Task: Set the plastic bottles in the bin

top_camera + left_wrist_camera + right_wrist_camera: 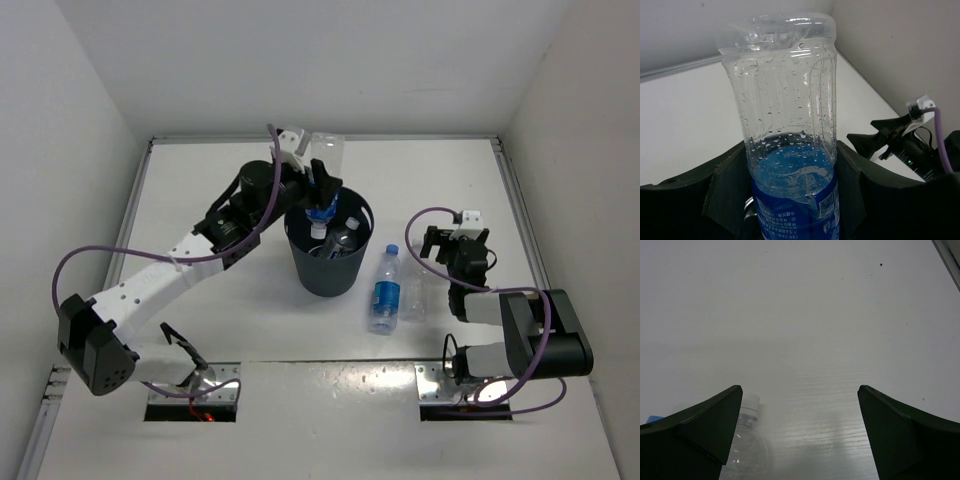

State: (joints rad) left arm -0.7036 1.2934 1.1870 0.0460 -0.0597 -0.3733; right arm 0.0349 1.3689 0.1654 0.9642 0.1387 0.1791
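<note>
Left tool (320,192): closed on, and held wide apart by, the short blue-labelled bottle (326,150), with one finger (722,192) on each side of its label band.
Held bottle: upside down and tilted over the bin (325,275). Its clear base points up and toward the bin's far side, and its neck end dips inside the far-left part of the rim. Droplets cling inside its clear wall.
Left arm: stretches from its base, near-left of the bin, to the bin's far-left side.
Bin: upright on the white bench (450,180), dark, round and far wider than the bottle held over it.
Inside the bin: a nearly plain bottle (346,238) lies slanted toward the right inner wall.
Blue-capped bottle (385,290): lies on the bench just beside the bin, to its near right, with its cap pointing toward the far side.
Plain bottle (412,297): lies on the bench just beside the blue-capped bottle, on the side away from the bin. Its white cap (752,401) shows next to the right tool's left finger in the right wrist view.
Right tool (455,238): jaws wide and holding nothing. It is to the right of the bin and apart from it, beyond the two lying bottles, facing bare bench.
</note>
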